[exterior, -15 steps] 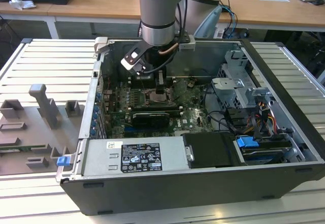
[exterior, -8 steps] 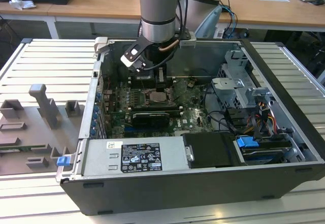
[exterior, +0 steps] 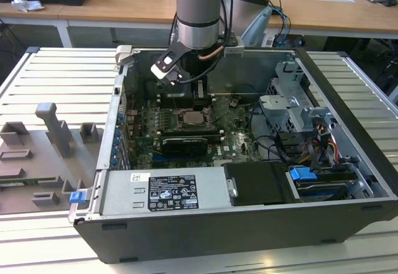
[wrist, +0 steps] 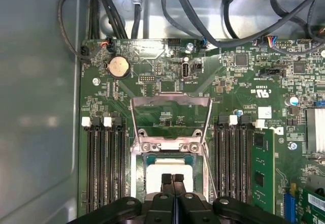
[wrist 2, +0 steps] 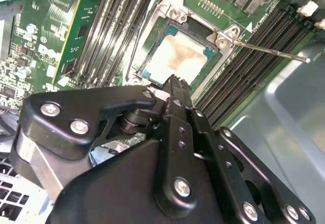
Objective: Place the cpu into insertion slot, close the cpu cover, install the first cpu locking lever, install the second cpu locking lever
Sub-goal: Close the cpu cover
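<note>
The cpu (wrist: 155,181) (wrist 2: 177,56), a pale square chip with a stained top, lies in the insertion slot (wrist: 136,173) (exterior: 194,118) on the green motherboard. The cpu cover (wrist: 170,101) stands flipped back off the slot, board showing through its window. Thin wire locking levers (wrist: 209,127) (wrist 2: 269,49) stick up free at the slot's sides. My gripper (wrist: 172,177) (wrist 2: 175,79) (exterior: 200,94) is shut, fingers pressed together with nothing between them. Its tips are directly over the cpu's near edge; I cannot tell whether they touch it.
Black memory slots (wrist: 104,168) (wrist: 231,163) flank the socket on both sides. A black graphics card (exterior: 183,143), the grey power supply (exterior: 165,190) and a drive cage (exterior: 298,112) fill the case. Cables (wrist: 193,10) hang along the case wall beyond the board.
</note>
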`<state>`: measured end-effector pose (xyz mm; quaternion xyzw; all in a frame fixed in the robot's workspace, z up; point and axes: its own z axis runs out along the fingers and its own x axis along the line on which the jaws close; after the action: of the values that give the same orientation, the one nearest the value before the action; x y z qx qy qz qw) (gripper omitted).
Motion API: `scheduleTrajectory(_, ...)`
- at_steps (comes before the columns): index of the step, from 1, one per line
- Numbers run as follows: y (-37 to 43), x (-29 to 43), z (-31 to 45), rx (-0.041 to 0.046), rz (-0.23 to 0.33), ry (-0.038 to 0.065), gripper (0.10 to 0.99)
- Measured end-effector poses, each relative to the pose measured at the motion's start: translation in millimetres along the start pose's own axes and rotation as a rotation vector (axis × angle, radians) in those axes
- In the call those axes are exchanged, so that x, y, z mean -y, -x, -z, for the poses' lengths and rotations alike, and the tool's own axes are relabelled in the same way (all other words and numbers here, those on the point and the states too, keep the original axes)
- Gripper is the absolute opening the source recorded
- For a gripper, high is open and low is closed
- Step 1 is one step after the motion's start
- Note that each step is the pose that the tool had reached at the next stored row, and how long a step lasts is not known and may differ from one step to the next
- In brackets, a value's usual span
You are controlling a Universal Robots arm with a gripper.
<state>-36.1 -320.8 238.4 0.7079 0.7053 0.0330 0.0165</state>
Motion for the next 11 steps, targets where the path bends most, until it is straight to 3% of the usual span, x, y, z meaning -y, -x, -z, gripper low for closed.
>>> scheduleTrajectory(4, 0.0, -3.2, 2.9, -0.0076, 0.000, 0.000, 0.106)
scheduleTrajectory(11, 0.0, -6.1, 4.2, -0.0084, -0.001, -0.001, 0.106)
